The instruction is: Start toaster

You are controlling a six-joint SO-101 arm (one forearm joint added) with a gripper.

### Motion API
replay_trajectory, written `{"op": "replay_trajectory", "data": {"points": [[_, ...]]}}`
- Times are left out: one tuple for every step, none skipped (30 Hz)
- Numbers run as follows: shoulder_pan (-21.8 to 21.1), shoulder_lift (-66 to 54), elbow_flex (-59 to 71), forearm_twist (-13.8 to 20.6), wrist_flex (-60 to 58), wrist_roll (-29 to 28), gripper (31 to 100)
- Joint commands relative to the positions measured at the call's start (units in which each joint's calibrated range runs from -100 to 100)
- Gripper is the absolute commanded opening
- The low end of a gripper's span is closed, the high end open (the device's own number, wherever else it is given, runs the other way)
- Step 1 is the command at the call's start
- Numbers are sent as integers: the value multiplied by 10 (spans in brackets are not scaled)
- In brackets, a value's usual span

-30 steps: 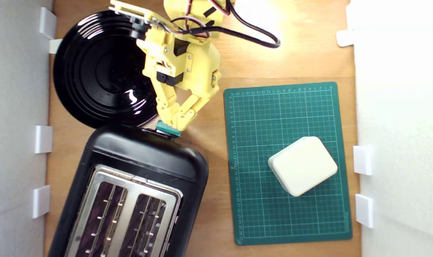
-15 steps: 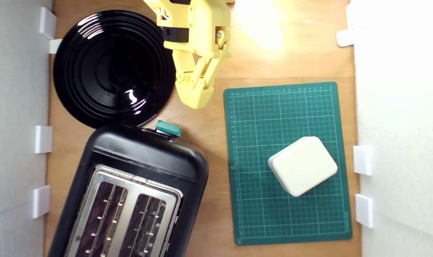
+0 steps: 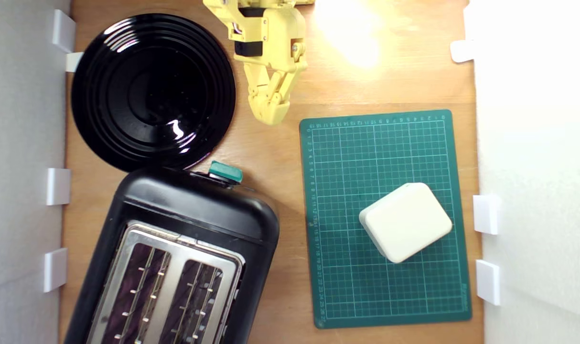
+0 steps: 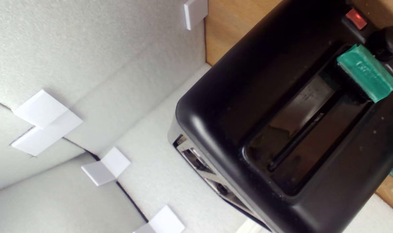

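Observation:
The glossy black toaster (image 3: 194, 215) fills the exterior view's lower left, its silver slot plate (image 3: 170, 282) showing two slots. Its teal-green lever knob (image 3: 225, 172) sticks out of the end face, toward the plate. My yellow gripper (image 3: 270, 113) hangs over bare wood well away from the knob, fingers together and holding nothing. In the wrist view the toaster's end face (image 4: 280, 113) shows the lever slot, with the teal knob (image 4: 366, 72) at the slot's end nearest a small red light (image 4: 355, 18). My gripper does not show in the wrist view.
A round black plate (image 3: 151, 91) lies at the exterior view's upper left, touching the toaster's end. A green cutting mat (image 3: 385, 220) carries a cream rounded block (image 3: 405, 222). White foam walls (image 3: 22, 143) with white clips (image 3: 58, 186) border both sides.
My gripper left the teal knob, drew back toward the top of the exterior view, then shifted a little further away. The toaster and knob look unmoved.

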Motion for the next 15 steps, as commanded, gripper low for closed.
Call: {"op": "replay_trajectory", "data": {"points": [[-7, -23, 39, 7, 9, 3, 313], [-7, -23, 52, 7, 9, 3, 313], [-7, -22, 67, 7, 9, 5, 313], [-5, -22, 81, 8, 9, 6, 313], [-1, -22, 95, 8, 9, 6, 313], [1, -22, 101, 8, 9, 7, 313], [3, -22, 102, 7, 19, 5, 313], [3, -22, 102, 6, 26, 4, 313], [2, -22, 102, 3, 32, 4, 313], [1, -22, 102, -2, 42, 4, 313], [0, -22, 102, -3, 59, 5, 313], [-2, -22, 102, -3, 78, 5, 313], [-2, -22, 102, -3, 88, 5, 314], [-2, -22, 102, -3, 95, 6, 314], [1, -22, 102, -3, 100, 5, 314]]}}
